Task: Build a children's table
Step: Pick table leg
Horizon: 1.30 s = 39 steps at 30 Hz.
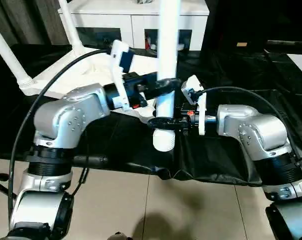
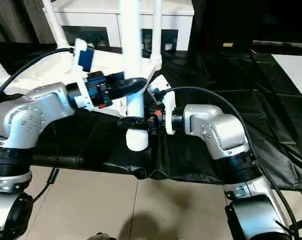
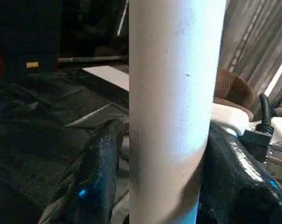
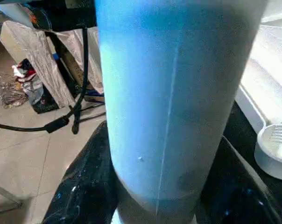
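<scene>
The right end effector, below the opening left (image 1: 163, 85) one, clasps the upright white leg (image 1: 167, 55), taking it over from the left.

Upright white leg (image 2: 132, 60) between left hand (image 2: 126, 86) and right hand (image 2: 136, 121).

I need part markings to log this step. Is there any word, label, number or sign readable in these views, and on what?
No text can be read anywhere.
Leg held by the right gripper: plain white, no markings.
Small yellowish tag on the dark background: too small and blurred to read.
Tabletop and cabinet: no lettering visible.
</scene>
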### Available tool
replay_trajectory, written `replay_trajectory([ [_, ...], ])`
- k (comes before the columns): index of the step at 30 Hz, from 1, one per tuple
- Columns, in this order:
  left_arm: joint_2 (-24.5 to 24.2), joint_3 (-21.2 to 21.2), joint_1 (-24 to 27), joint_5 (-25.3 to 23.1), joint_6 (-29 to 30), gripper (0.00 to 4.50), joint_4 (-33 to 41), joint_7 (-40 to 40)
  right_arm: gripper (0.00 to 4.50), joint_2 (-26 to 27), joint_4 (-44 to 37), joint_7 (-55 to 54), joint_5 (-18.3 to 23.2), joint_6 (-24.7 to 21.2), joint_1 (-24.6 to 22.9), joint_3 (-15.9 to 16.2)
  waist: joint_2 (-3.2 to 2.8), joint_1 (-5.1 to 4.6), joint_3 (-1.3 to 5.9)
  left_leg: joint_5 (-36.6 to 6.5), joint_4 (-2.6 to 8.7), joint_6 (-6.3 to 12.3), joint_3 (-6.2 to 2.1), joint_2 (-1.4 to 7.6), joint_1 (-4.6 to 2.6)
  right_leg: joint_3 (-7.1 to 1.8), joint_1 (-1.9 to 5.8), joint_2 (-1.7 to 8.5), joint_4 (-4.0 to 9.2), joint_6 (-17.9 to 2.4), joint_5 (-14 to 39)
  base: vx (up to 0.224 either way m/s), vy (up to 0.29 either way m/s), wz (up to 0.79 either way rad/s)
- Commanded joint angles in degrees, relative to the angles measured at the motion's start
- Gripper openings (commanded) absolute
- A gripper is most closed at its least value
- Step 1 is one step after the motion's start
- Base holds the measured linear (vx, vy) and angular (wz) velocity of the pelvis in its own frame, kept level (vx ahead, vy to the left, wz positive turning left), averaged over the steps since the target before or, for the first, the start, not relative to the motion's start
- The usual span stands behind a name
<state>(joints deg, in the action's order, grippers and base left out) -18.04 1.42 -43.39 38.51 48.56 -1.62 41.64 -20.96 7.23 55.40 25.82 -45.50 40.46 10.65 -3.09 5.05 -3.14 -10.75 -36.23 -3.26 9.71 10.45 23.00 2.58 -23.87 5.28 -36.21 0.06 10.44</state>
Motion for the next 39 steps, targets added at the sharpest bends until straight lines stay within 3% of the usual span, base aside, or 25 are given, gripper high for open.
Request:
replay_trajectory([
  [1,-1.19,1.71,-0.63,-0.02,0.77,3.03,-0.70,-0.78,1.84,0.01,-0.21,-0.32,0.10,0.59,0.44,-1.04,0.65,0.04,4.66,-4.96,4.12,1.50,-0.22,1.40,-1.22,-1.51,3.41,1.95,3.17,-13.97,4.41,0.000,0.000,0.00],
  [4,-1.40,2.03,-0.68,0.39,1.07,3.15,-0.71,-0.81,1.84,0.19,-0.43,-0.74,0.38,0.33,0.47,-1.76,0.65,0.03,4.66,-4.86,4.12,1.53,-0.21,1.37,-1.23,-1.50,3.42,1.94,3.16,-14.01,3.97,0.000,0.000,0.00],
  [6,-1.41,2.07,-0.73,0.42,1.18,3.47,-0.75,-0.86,1.84,0.25,-0.55,-0.98,0.61,0.18,0.50,-2.04,0.69,0.02,4.65,-4.97,4.11,1.45,-0.19,1.38,-1.25,-1.51,3.41,1.93,3.18,-14.05,3.99,0.000,0.000,0.00],
  [10,-1.49,2.04,-0.87,0.39,1.38,3.55,-0.99,-0.65,1.84,0.40,-0.78,-1.42,1.22,-0.24,0.58,-2.79,0.48,0.03,4.68,-5.05,4.14,1.28,-0.24,1.38,-1.28,-1.51,3.41,1.91,3.15,-13.96,3.82,0.000,0.000,0.00],
  [11,-1.31,2.12,-0.96,-0.24,0.62,3.82,-1.25,-1.29,1.84,0.43,-0.85,-1.67,1.27,-0.23,0.57,-3.02,0.43,0.07,4.70,-5.09,4.11,1.21,-0.23,1.36,-1.28,-1.48,3.43,1.92,3.14,-14.05,3.60,0.000,0.000,0.00],
  [14,-0.67,2.79,-1.23,-3.28,-3.43,3.95,-2.21,-4.58,1.84,0.64,-0.30,-3.82,0.69,0.47,0.47,-4.28,0.34,-0.02,4.70,-5.21,4.15,1.11,-0.30,1.38,-1.20,-1.51,3.52,1.95,3.33,-13.92,3.18,0.000,0.000,0.00],
  [15,-1.30,2.67,-0.24,-6.91,-7.01,4.09,-1.11,-7.34,1.84,1.15,1.17,-7.82,-0.34,1.43,0.28,-6.46,0.29,0.04,4.73,-5.11,4.15,0.91,-0.36,1.41,-1.23,-1.50,3.55,2.01,3.32,-13.69,3.19,0.000,0.000,0.00],
  [18,-1.67,3.24,1.59,-8.60,-8.63,4.23,1.57,-9.58,1.84,1.66,2.38,-11.92,-1.76,2.65,-0.13,-8.29,0.30,-0.15,4.78,-5.29,4.20,-0.02,-0.36,1.42,-1.23,-1.46,3.58,1.98,3.20,-13.14,3.30,0.000,0.000,0.00],
  [19,-0.63,5.27,3.38,-9.80,-10.68,4.23,4.13,-13.28,1.84,2.11,2.97,-16.17,-4.00,5.33,-0.78,-9.32,0.47,-0.19,4.77,-5.15,4.21,0.03,-0.31,1.39,-1.25,-1.46,3.57,1.93,3.26,-13.03,3.29,0.000,0.000,0.00],
  [20,-0.06,7.32,8.17,-12.97,-13.26,4.23,9.92,-18.40,1.84,4.11,2.43,-25.18,-6.40,8.87,-2.49,-13.26,0.84,-0.28,4.74,-3.71,4.32,-0.43,-0.47,1.76,-0.90,-1.46,3.77,2.19,3.02,-12.73,2.17,0.000,0.000,0.00],
  [21,-0.24,7.67,10.39,-14.22,-14.07,4.23,12.27,-19.61,1.84,5.05,1.93,-29.11,-7.29,9.91,-3.24,-15.04,0.69,-0.67,4.75,-2.61,4.29,-0.36,-0.32,1.70,-0.84,-1.45,3.59,2.21,3.20,-12.06,1.72,0.000,0.000,0.00],
  [22,-0.27,7.38,13.75,-17.20,-14.64,4.23,14.50,-22.57,1.84,5.16,0.10,-31.29,-10.00,14.83,-5.38,-14.66,1.41,-0.70,4.83,-2.67,4.18,-0.15,-0.12,1.57,-1.03,-1.42,3.50,2.01,3.27,-11.88,2.21,0.000,0.000,0.00],
  [23,-0.39,6.91,15.22,-19.42,-15.77,4.23,15.04,-24.26,1.84,4.90,-0.83,-31.74,-11.70,17.87,-6.50,-13.87,0.98,-0.45,4.85,-2.55,4.17,0.05,-0.20,1.73,-1.01,-1.42,3.44,1.98,3.30,-11.01,2.73,0.000,0.000,0.00],
  [24,0.08,6.20,18.32,-24.08,-19.66,4.23,15.78,-27.88,1.84,3.95,-3.00,-32.76,-15.22,21.71,-8.90,-11.86,1.21,-0.41,4.74,-2.99,4.13,0.48,-0.14,1.58,-0.97,-1.44,3.38,1.77,3.53,-9.80,3.91,0.000,0.000,0.00],
  [25,0.27,5.96,19.32,-25.62,-21.08,4.23,15.96,-29.03,1.84,3.63,-3.73,-33.12,-16.33,22.81,-9.68,-11.20,1.27,-0.39,4.75,-3.08,4.04,0.67,-0.08,1.47,-0.99,-1.46,3.32,1.59,3.76,-9.02,4.35,0.000,0.000,0.00],
  [26,2.87,6.16,23.66,-29.83,-25.71,4.23,15.66,-34.31,1.84,4.62,-6.86,-34.16,-16.65,21.61,-13.04,-10.78,1.38,-0.47,4.59,-4.06,4.26,1.01,-0.15,1.50,-0.91,-1.55,3.41,1.55,3.97,-8.30,5.66,0.000,0.000,0.00],
  [27,4.25,6.04,25.61,-30.96,-27.51,4.23,15.06,-36.22,1.84,6.35,-8.16,-35.44,-15.60,20.10,-14.64,-11.83,1.55,-0.52,4.35,-6.12,4.51,1.03,-0.09,1.61,-0.98,-1.63,3.17,1.63,4.32,-7.73,7.94,0.000,0.000,0.00],
  [29,5.46,5.18,28.42,-33.38,-31.59,4.23,12.84,-38.91,1.84,7.77,-9.69,-37.35,-16.60,19.97,-17.68,-10.83,1.61,-0.41,4.39,-8.23,4.81,0.80,-0.33,1.70,-1.10,-1.61,2.89,1.65,4.57,-7.11,11.21,0.000,0.000,0.00],
  [31,5.22,4.27,30.52,-35.38,-33.08,4.23,10.75,-40.75,1.84,9.51,-10.14,-39.00,-16.86,21.23,-20.48,-9.94,1.46,-0.54,4.08,-11.49,5.15,-0.27,-0.30,1.76,-1.33,-1.70,2.37,1.50,4.98,-6.26,13.95,0.000,0.000,0.00],
  [32,5.43,4.47,30.81,-35.17,-32.97,4.23,10.40,-40.82,1.84,10.27,-10.06,-39.55,-16.50,21.28,-20.96,-10.37,1.68,-0.59,4.05,-12.26,5.24,-0.54,-0.30,1.69,-1.31,-1.74,2.30,1.47,5.13,-5.79,14.74,0.000,0.000,0.00],
  [33,5.73,4.61,31.14,-35.11,-32.92,4.23,10.52,-41.02,1.84,10.88,-9.89,-40.25,-16.39,21.70,-21.29,-10.64,1.72,-0.58,4.06,-13.41,5.29,0.02,-0.15,1.47,-1.20,-2.06,2.34,2.09,5.20,-5.65,16.50,0.000,0.000,0.00],
  [35,5.72,4.80,31.54,-35.02,-32.75,4.23,10.39,-40.97,1.84,11.24,-9.26,-40.96,-16.91,22.91,-22.04,-10.30,2.04,0.04,4.01,-12.47,4.67,3.72,0.28,1.13,-0.75,-3.06,2.63,3.98,6.21,-6.03,20.45,0.000,0.000,0.00],
  [36,5.73,4.75,31.77,-35.59,-33.49,4.23,10.05,-41.10,1.84,11.62,-8.93,-41.58,-17.31,23.88,-22.54,-10.32,1.93,0.50,4.00,-11.51,3.85,6.01,0.29,0.96,-0.56,-4.04,2.81,5.64,7.16,-5.89,23.04,0.000,0.000,0.00],
  [38,6.13,4.90,32.01,-36.33,-34.39,4.23,9.48,-41.33,1.84,12.29,-8.95,-42.07,-17.44,24.22,-23.05,-10.72,2.24,1.06,3.96,-10.14,2.43,8.41,-0.30,0.94,-0.04,-5.46,3.29,8.08,8.15,-5.31,25.81,0.000,0.000,0.00],
  [39,6.26,4.96,32.16,-36.94,-35.04,4.23,9.10,-41.54,1.84,12.79,-8.89,-42.41,-17.36,24.40,-23.29,-11.19,2.08,1.45,3.70,-8.97,1.46,10.00,-1.81,1.64,0.47,-6.52,3.56,10.49,9.25,-5.04,31.62,-0.031,0.095,0.00],
])
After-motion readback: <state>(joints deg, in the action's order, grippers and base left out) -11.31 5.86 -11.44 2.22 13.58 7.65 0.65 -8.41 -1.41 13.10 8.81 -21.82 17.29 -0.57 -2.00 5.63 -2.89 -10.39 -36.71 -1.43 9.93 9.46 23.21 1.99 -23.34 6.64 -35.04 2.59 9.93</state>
